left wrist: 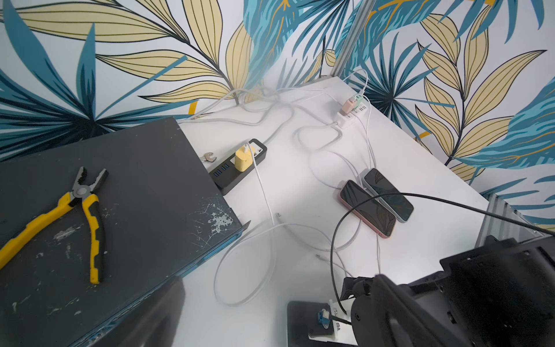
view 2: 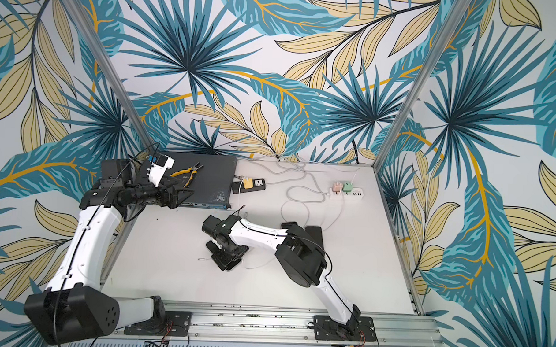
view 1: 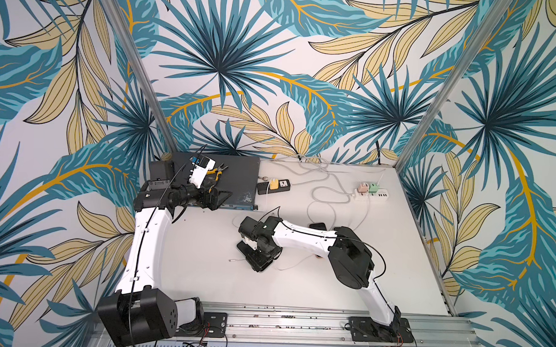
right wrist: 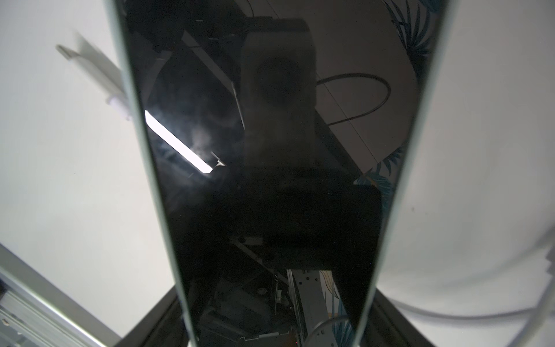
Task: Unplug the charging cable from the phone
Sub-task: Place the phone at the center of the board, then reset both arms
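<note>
The right end effector (view 1: 257, 254) bears down on the phone (right wrist: 270, 180). Its fingers sit against both long edges, gripping the phone across its width. In the right wrist view the dark screen fills most of the picture.

The phone lies screen up on the white tabletop (view 1: 203, 273), a little way off the grey box (view 1: 238, 179) on the side toward the arm bases. The charging cable (right wrist: 93, 78) ends in a plug that lies loose on the tabletop just beside the phone, apart from it.

The left end effector (view 1: 220, 199) hovers over the box's edge nearest the arm bases, jaws spread wide with nothing between them.

Yellow-handled pliers (left wrist: 75, 210) lie on top of the box. A black power strip (left wrist: 240, 162) with a yellow charger sits against the box's side. Well away from the box, a pink phone (left wrist: 368, 208) and a pale blue phone (left wrist: 389, 195) lie side by side, with white cables running to their far ends.
</note>
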You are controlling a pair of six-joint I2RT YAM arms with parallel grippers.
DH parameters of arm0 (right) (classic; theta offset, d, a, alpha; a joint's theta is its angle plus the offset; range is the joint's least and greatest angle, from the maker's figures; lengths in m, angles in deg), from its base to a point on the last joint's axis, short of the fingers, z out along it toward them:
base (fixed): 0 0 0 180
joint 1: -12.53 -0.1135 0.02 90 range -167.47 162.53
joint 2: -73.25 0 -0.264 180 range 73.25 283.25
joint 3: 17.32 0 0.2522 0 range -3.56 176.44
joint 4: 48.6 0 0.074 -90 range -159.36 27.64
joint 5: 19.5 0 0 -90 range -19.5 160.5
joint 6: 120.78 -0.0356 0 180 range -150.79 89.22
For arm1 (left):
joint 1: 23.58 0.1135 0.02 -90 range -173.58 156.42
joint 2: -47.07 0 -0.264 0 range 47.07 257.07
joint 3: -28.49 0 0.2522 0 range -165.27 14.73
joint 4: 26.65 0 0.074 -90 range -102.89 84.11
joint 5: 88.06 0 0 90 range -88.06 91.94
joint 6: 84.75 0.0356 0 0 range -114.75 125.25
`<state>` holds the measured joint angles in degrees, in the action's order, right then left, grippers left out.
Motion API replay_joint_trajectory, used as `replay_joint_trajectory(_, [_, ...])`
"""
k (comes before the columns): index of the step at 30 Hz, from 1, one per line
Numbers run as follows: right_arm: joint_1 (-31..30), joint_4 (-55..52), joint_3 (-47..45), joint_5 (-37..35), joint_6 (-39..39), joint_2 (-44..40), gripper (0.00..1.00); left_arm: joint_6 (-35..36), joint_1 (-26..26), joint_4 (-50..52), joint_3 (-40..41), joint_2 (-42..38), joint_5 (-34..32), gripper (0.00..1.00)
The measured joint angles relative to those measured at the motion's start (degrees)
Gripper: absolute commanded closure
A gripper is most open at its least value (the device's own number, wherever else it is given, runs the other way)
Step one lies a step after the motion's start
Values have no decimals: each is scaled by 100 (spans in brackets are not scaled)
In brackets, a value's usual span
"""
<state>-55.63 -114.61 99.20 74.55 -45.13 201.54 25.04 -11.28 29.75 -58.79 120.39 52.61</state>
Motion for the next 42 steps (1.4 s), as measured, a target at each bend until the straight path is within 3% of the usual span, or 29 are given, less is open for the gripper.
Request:
replay_joint_trajectory(7, [0, 4, 0, 24, 11, 0, 13, -214, 13, -184, 13, 61, -363, 0])
replay_joint_trajectory(15, [-9, 66, 9, 76, 7, 0, 1, -323, 26, -328, 57, 63, -516, 0])
replay_joint_trajectory(22, [286, 837, -629, 129, -48, -573, 0, -595, 42, -881, 525, 63, -699, 0])
replay_joint_trajectory(31, [1731, 2695, -2546, -369, -87, -2903, 0, -1038, 44, -2573, 2004, 57, -1104, 0])
replay_joint_trajectory(37, [3189, 4015, -4183, -894, 17, -4404, 0, -1331, -37, -4367, 3571, 50, -1821, 0])
replay_joint_trajectory(42, [4057, 5005, -5316, -1314, 310, -5311, 0, -1611, -273, -5705, 4282, 129, -2509, 0])
